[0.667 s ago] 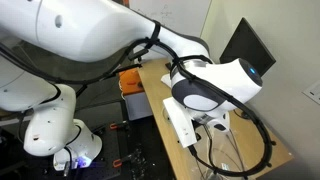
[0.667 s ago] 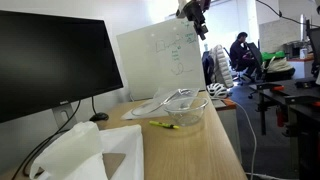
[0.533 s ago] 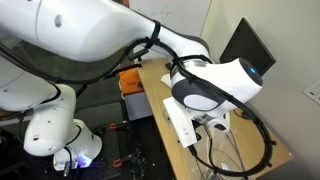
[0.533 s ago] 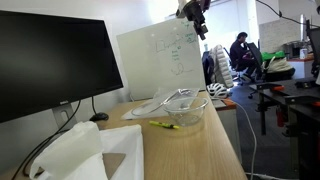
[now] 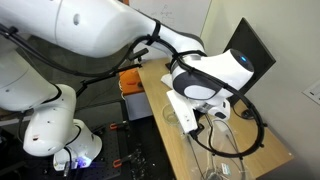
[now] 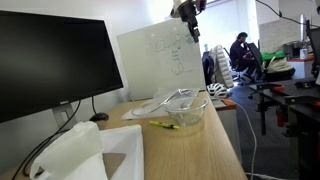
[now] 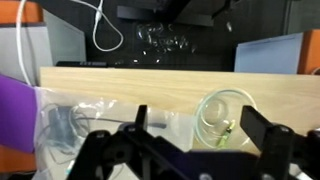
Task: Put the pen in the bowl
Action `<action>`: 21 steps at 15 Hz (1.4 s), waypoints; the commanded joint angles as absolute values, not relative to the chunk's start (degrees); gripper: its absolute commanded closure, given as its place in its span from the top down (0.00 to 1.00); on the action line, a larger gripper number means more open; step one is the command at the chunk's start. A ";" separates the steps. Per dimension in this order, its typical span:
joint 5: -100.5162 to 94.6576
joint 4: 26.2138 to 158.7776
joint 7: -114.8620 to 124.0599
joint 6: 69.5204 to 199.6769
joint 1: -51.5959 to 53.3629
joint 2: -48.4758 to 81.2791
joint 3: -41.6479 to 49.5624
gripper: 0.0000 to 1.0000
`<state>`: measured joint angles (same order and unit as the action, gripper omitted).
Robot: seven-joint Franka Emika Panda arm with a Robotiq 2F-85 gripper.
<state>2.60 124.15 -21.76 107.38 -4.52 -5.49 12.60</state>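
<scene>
Clear glass bowl (image 7: 222, 115) on pale wooden table (image 7: 120, 85), green-yellow pen (image 7: 226, 130) lying beside it, larger clear plastic bag alongside, gripper (image 7: 195, 120) well above, fingers spread apart, bowl near one finger in wrist view

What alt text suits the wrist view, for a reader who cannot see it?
Looking down past the open gripper at a wooden table: a clear glass bowl sits right, a small green object showing through it, and crumpled clear plastic lies left.
</scene>
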 commanded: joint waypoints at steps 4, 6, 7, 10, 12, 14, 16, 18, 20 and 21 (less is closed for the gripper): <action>11.65 123.72 -9.90 124.77 -2.46 3.00 5.09 1.00; 13.08 122.71 -7.68 129.84 -1.76 7.07 3.21 1.00; 12.90 122.03 -6.84 131.70 -1.50 9.34 2.50 1.00; 10.51 120.51 -4.33 136.60 -0.81 15.39 1.29 1.00; 9.47 118.81 -2.83 138.82 -0.39 19.42 0.93 1.00; 8.96 116.19 -0.64 139.62 -0.04 23.61 0.81 1.00; 7.99 113.16 1.91 139.30 0.70 27.32 0.94 1.00; 7.29 110.07 3.63 138.56 1.38 30.36 0.89 1.00; 6.27 107.00 5.47 138.29 2.39 33.38 1.19 1.00; 5.85 105.49 6.47 137.80 2.79 34.77 1.27 1.00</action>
